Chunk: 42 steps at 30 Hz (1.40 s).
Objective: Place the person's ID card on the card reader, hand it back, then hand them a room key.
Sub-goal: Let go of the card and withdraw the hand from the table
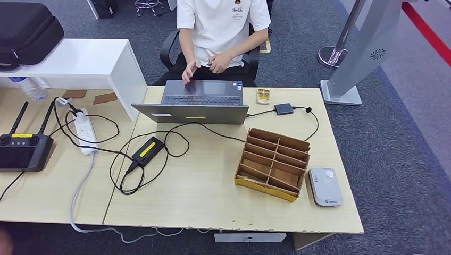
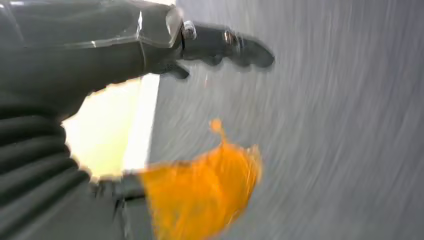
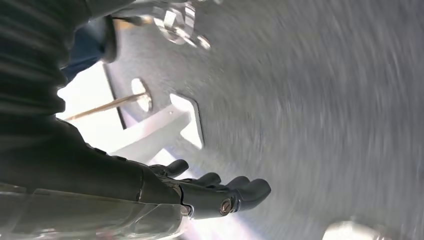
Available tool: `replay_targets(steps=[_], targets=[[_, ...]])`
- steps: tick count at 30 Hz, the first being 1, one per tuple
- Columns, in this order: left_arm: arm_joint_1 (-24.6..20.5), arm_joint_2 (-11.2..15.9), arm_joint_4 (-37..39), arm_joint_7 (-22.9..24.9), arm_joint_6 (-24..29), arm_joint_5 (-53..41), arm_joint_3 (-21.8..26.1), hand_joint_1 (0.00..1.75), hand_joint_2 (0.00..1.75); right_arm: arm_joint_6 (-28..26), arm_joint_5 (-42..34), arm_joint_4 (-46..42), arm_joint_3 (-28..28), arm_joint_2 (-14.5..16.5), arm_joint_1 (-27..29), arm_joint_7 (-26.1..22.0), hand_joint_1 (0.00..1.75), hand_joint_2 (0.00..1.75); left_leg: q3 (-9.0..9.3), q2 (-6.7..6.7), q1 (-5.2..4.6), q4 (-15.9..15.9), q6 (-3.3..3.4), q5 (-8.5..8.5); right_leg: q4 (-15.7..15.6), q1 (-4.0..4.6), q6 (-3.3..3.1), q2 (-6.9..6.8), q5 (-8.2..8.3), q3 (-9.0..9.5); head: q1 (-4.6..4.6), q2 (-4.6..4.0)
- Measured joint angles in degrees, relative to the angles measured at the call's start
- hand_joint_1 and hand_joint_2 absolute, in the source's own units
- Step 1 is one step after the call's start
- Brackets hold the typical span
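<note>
Nothing of the task looks started: one card reader (image 1: pixel 325 186) lies at the tabletop's near right corner, beside one wooden rack (image 1: pixel 273 162). No ID card is visible; the person (image 1: pixel 222 27) sits at a laptop. Left hand (image 2: pixel 220 47) and right hand (image 3: pixel 220 192) hang empty, fingers apart. Next, take the card.
</note>
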Motion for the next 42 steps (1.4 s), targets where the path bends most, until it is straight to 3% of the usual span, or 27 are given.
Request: replay_targets(steps=[2,5,13,15,17,21,23,25,26,30,33,36,38,42], targets=[[-0.2,0.0,0.3,1.4,-10.4,-0.3,0.0,0.0,1.75,13.5,-0.8,0.2,0.0,0.0,-0.3,-1.1,0.0,1.75,0.0,0.02,0.0,0.0,0.0,0.0,0.0,0.01,0.0,0.03,0.0,0.0,0.02,0.0],[-0.5,-0.1,0.6,1.7,-17.2,-0.3,0.0,0.0,1.75,27.8,-2.1,0.4,-0.1,0.1,-0.4,-2.5,0.0,1.75,0.0,0.02,0.0,0.0,0.0,0.0,0.0,0.0,-0.01,0.04,0.01,0.0,0.01,0.0],[-0.8,-0.2,0.6,2.0,-18.7,0.4,0.1,0.0,1.75,32.2,-3.3,0.5,-0.5,0.3,-0.7,-3.5,0.0,1.75,0.02,0.07,0.0,0.0,0.0,0.0,0.0,-0.01,-0.01,0.07,0.01,0.01,-0.01,0.0],[-0.8,-0.2,0.6,2.1,-16.6,0.7,0.1,0.0,0.87,31.9,-3.6,0.5,-0.9,0.3,-0.7,-3.7,0.0,1.75,0.02,0.09,0.0,0.0,0.0,0.0,0.0,0.0,-0.03,0.09,0.02,0.01,0.0,0.0],[-0.8,-0.2,0.6,1.4,-8.6,1.1,0.2,0.0,0.0,27.3,-3.2,0.4,-1.2,0.3,-0.6,-2.6,0.0,1.75,0.02,0.09,0.0,0.0,0.0,0.0,0.0,0.01,-0.05,0.09,0.03,0.0,0.01,0.0],[-0.6,-0.4,0.1,-3.4,17.2,2.7,1.5,0.0,0.0,2.5,-1.1,0.2,-1.8,0.7,-0.3,2.1,0.0,1.75,0.04,0.11,0.0,0.0,-0.01,0.0,0.0,0.02,-0.07,0.11,0.04,0.0,-0.01,0.0],[-0.2,-0.8,-1.8,-6.2,22.5,2.7,2.8,0.0,0.0,-6.8,0.0,0.2,-2.2,0.9,-0.3,3.1,0.0,1.75,0.05,0.11,0.01,0.0,-0.01,0.0,0.0,0.01,-0.07,0.1,0.04,0.0,-0.01,0.0],[0.1,-1.5,-3.8,-8.1,23.3,1.9,4.1,0.0,0.0,-10.2,0.5,0.1,-2.5,1.0,-0.3,3.1,0.0,1.75,0.05,0.14,0.02,0.0,-0.01,0.0,0.0,0.01,-0.08,0.12,0.03,0.01,0.02,0.0],[0.2,-1.8,-4.3,-8.6,23.3,1.3,4.6,0.0,0.0,-10.5,0.7,0.1,-2.7,1.1,-0.2,3.0,0.0,1.75,0.05,0.15,0.02,0.0,-0.01,0.0,0.0,0.01,-0.08,0.13,0.04,0.01,0.01,0.0],[0.1,-2.1,-3.9,-6.9,20.3,-1.5,6.2,0.0,1.75,-7.8,1.6,0.1,-3.0,1.8,0.0,2.8,0.0,1.75,0.05,0.17,-0.01,0.0,0.0,0.0,0.0,0.0,-0.08,0.14,0.04,0.0,0.01,0.0],[-0.4,-1.5,-2.2,-3.7,5.9,-3.6,6.5,0.0,1.75,0.3,2.0,0.2,-3.0,2.0,-0.1,0.8,0.0,1.75,0.06,0.16,-0.01,0.0,0.0,0.0,0.0,0.0,-0.08,0.14,0.04,0.0,-0.01,0.0],[-0.8,-1.4,-1.0,-2.6,-8.2,-4.9,6.4,0.0,1.75,11.7,0.7,0.2,-3.4,1.9,-0.1,-4.6,0.0,1.75,0.06,0.19,0.0,0.0,-0.01,0.0,0.0,0.01,-0.1,0.15,0.06,0.0,0.02,0.0],[-0.8,-1.5,-0.6,-2.4,-10.2,-5.7,6.2,0.0,1.75,15.9,-0.6,0.2,-4.0,1.8,-0.1,-7.3,0.0,1.75,0.06,0.2,-0.01,0.0,-0.01,0.0,0.0,0.0,-0.12,0.16,0.07,0.0,0.01,0.0],[-0.8,-1.7,-0.4,-4.1,-2.7,-7.4,5.3,0.0,1.75,15.3,-2.0,0.0,-5.6,1.3,0.2,-8.9,0.0,1.75,0.06,0.19,-0.02,0.0,-0.01,0.0,0.0,0.01,-0.12,0.17,0.07,0.0,0.01,0.0]])
